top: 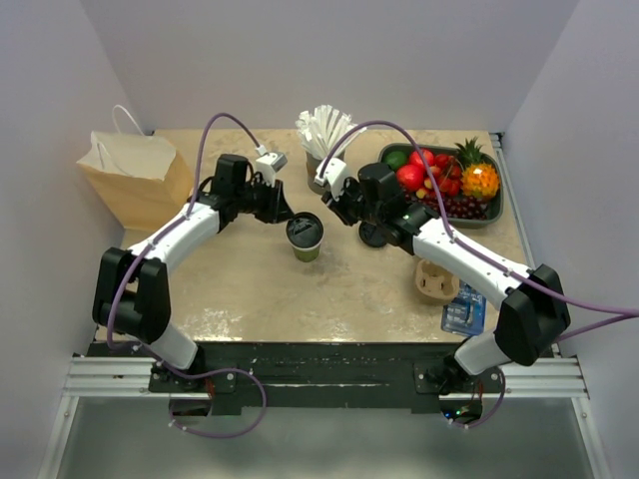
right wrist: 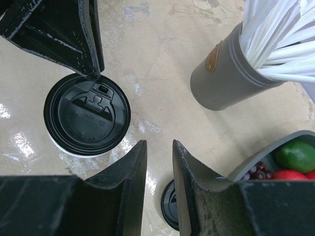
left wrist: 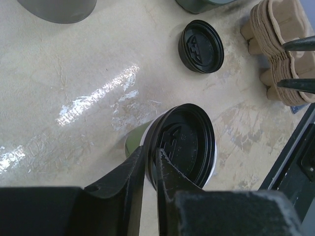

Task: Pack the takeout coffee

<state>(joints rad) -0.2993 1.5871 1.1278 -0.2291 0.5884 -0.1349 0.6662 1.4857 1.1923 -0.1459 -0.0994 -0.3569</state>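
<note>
The coffee (top: 306, 239) stands upright in the middle of the table (top: 300, 304), lid (left wrist: 189, 140) on, between the two arms. The left claw (left wrist: 151, 156) sets its fingers close together astride the lid's rim, one down the outside of the cup and one over the lid. Whether they actually bite, I can't tell from here. The right claw (right wrist: 159, 145) hovers just beside the cup, slightly spread and holding nothing, above a spare lid (right wrist: 169, 206). The bag (top: 135, 175) sits at the far left, well apart.

To my eye this is the pick-up. A rim pinch is a thin hold, so I'd want a firm squeeze that doesn't pop the lid. Then lift straight up, keep the cup level, and carry it slowly to the bag's mouth.
</note>
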